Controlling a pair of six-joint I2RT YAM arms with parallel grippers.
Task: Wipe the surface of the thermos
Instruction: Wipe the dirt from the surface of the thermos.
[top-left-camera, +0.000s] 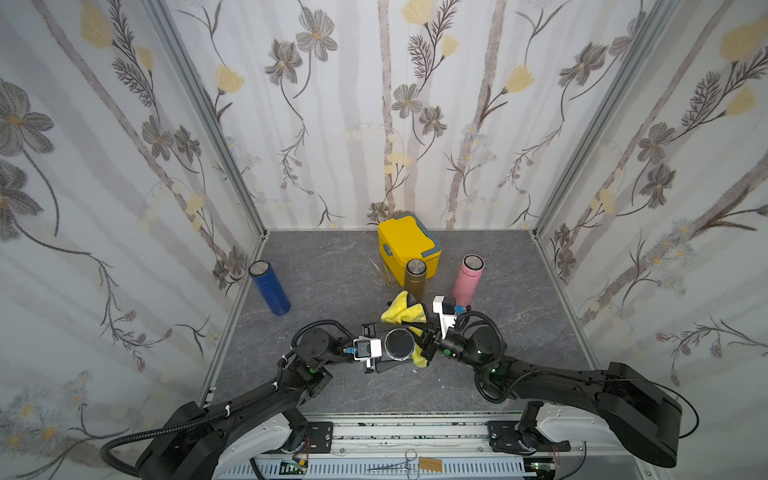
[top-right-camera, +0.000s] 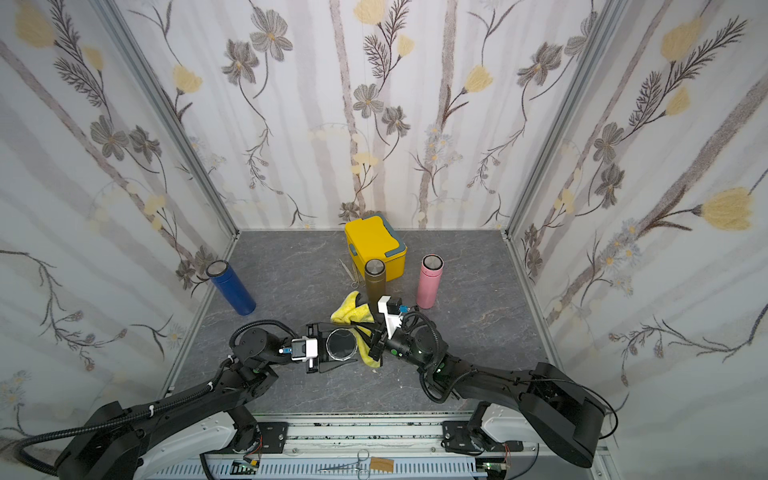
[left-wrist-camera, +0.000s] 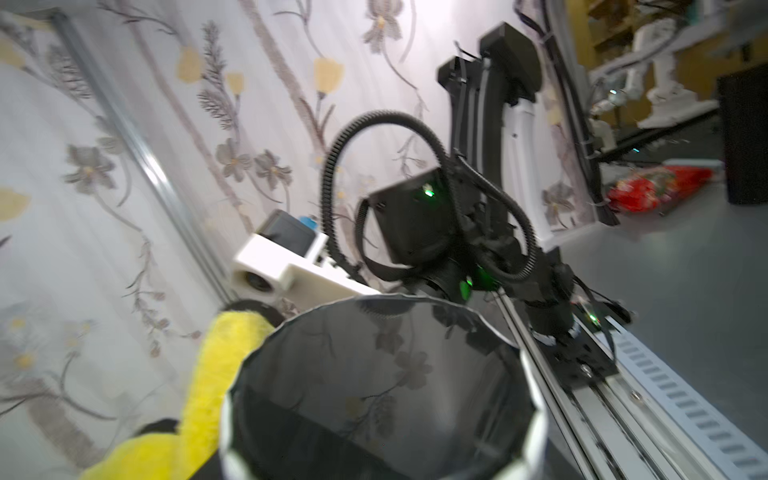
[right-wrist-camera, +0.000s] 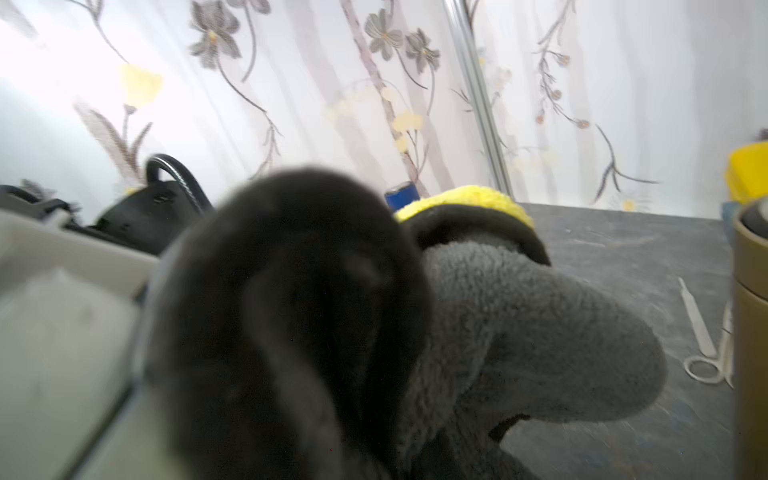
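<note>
Both arms meet near the front edge of the bench (top-left-camera: 332, 270). Left gripper (top-left-camera: 381, 349) is clamped on the upright white thermos (top-left-camera: 398, 345). Right gripper (top-left-camera: 426, 343), pinched shut on the yellow cloth (top-left-camera: 401, 312), sits just right of it, so wiping likely follows that upright axis.

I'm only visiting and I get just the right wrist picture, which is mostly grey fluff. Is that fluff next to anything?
Observer: Yes. It is a cloth, yellow when seen from above. In a top view it drapes beside an upright thermos.
Visitor: Is anything holding that thermos?
Observer: The left arm is. It reaches in from the side away from the cloth, and its jaws are shut on the thermos.
</note>
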